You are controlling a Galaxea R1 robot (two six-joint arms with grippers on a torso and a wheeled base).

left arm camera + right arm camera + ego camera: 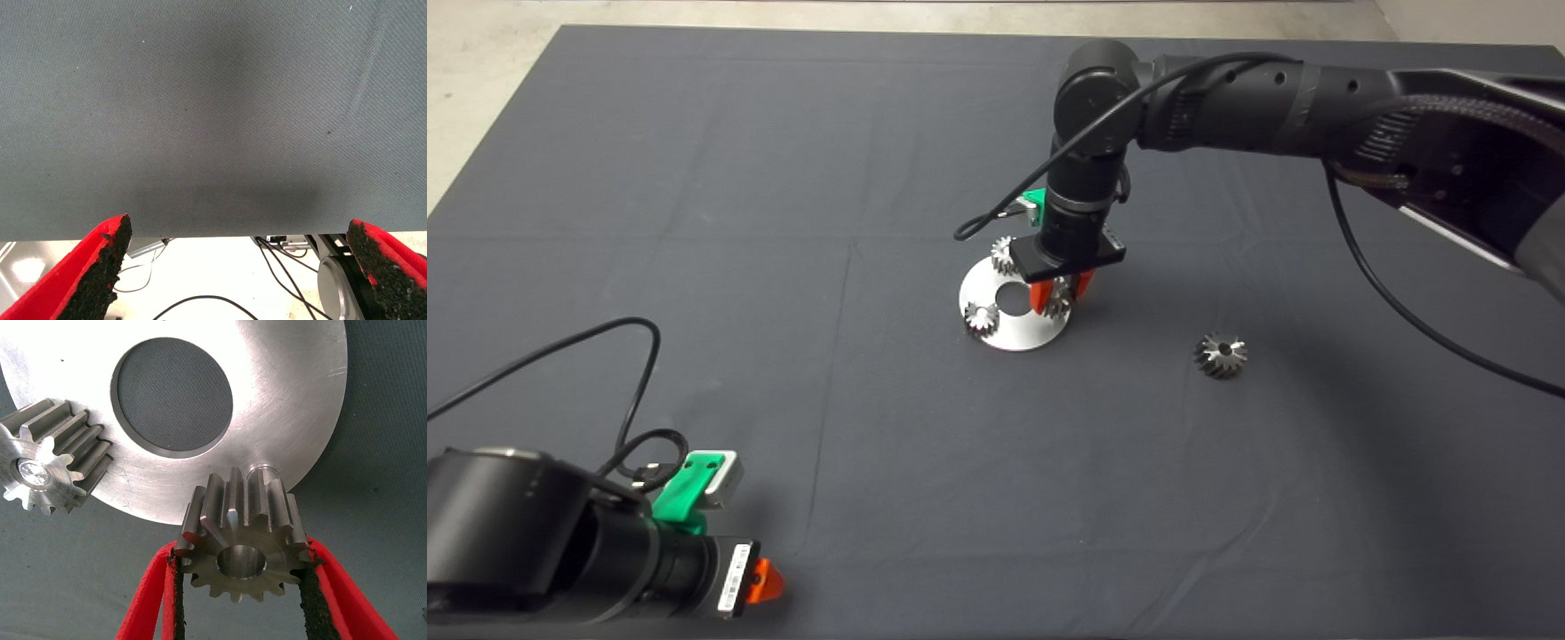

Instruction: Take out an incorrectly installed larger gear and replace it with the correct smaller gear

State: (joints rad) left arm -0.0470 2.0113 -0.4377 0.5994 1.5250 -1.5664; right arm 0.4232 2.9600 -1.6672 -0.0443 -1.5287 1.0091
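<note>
I count three small silver gears: one between my right pincer's pads (1060, 302), two more (981, 318) (1004, 255) on disc. One steel disc (1014, 336). One silver larger gear (1220, 355), lying apart.

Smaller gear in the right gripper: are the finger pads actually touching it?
Touching. The right wrist view shows both black pads of the right gripper pressed against opposite sides of the smaller gear, with no gap.

The head camera looks down on the whole mat (783, 267) from high up, and the right wrist camera sits very close to the same silver disc (1014, 333) (293, 407).
</note>
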